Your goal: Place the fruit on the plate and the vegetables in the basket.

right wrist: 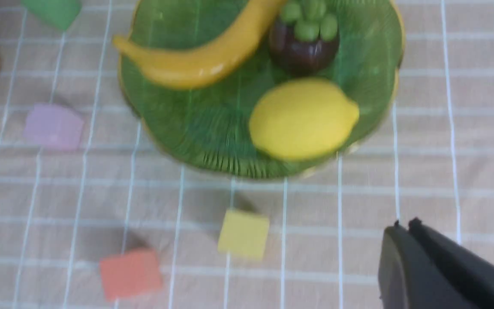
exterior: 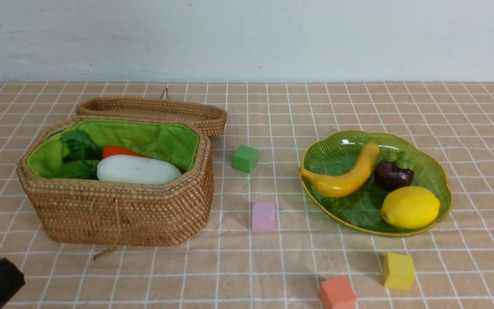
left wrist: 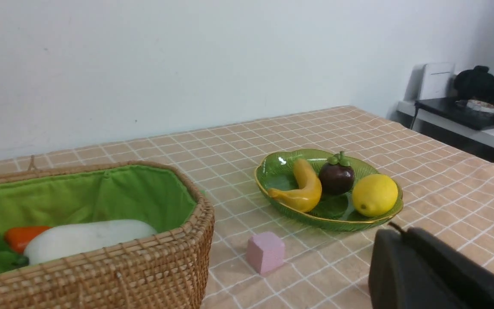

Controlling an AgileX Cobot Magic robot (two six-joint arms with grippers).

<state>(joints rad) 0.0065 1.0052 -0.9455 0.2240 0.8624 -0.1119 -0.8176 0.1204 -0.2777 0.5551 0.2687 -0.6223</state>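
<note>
Pink cube [exterior: 263, 217] between basket [exterior: 118, 214], plate [exterior: 438, 171].

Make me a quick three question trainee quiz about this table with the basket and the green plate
1. True or false: the lemon lies on the plate.
2. Which cube is nearest the basket? A) green cube B) yellow cube C) orange cube
3. Fill in: beside the white radish in the basket, an orange ___ shows.

Key: 1 true; 2 A; 3 carrot.
</note>
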